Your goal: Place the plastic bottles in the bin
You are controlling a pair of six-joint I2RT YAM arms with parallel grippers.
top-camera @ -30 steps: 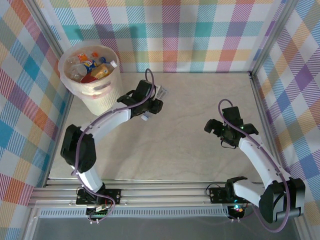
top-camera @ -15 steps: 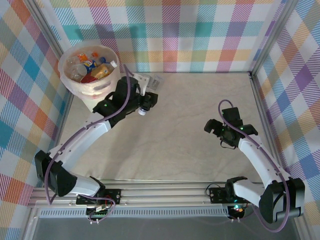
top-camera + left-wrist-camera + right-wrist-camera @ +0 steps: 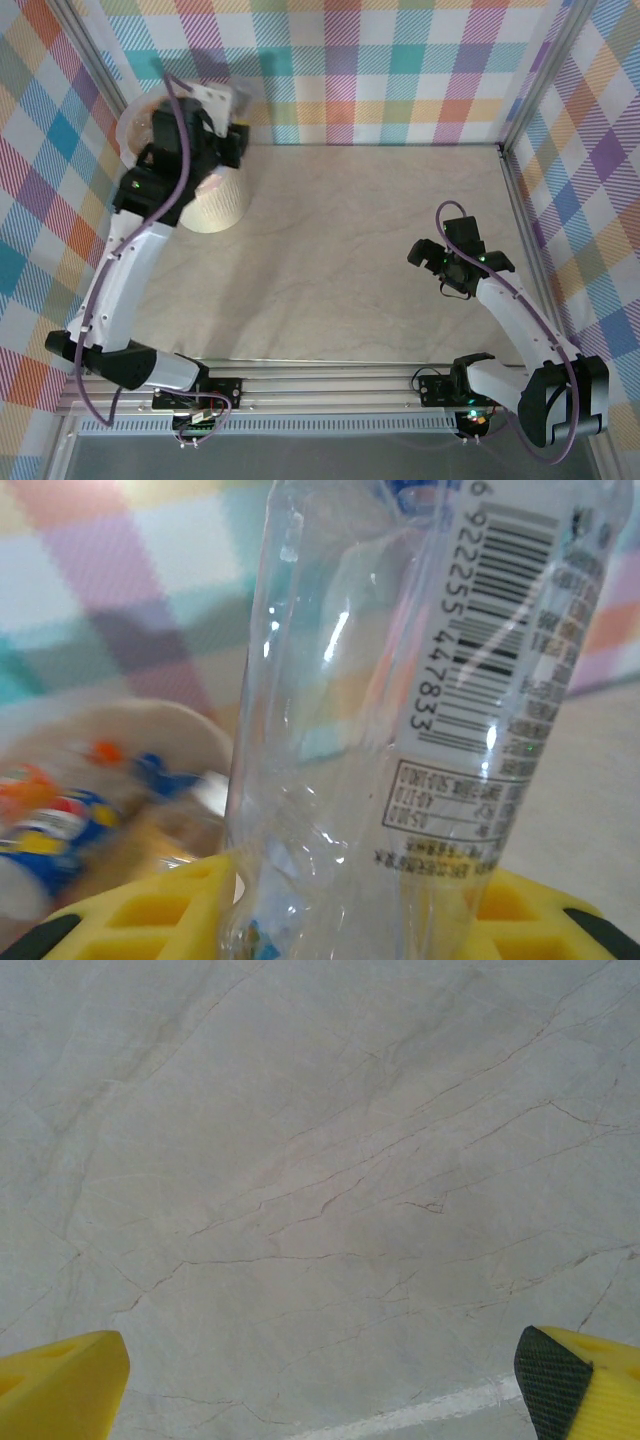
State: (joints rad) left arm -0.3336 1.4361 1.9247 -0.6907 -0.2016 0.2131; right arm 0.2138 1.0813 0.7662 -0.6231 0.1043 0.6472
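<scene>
**Clear bottle poised above the bin, not yet dropped**

The left hand [image 3: 350, 920] pinches a clear barcode-labelled bottle [image 3: 400, 680] just above the bin [image 3: 215, 210], which already holds other bottles [image 3: 60, 820]. The right hand [image 3: 320, 1380] hangs spread over the table [image 3: 340, 250]. Only the release seems left.

marbled table [image 3: 330, 270], bin [image 3: 216, 204] at far-left corner

Left gripper [image 3: 228, 118] swung, bottle [image 3: 400, 680] seemingly over bin [image 3: 215, 205]
</scene>
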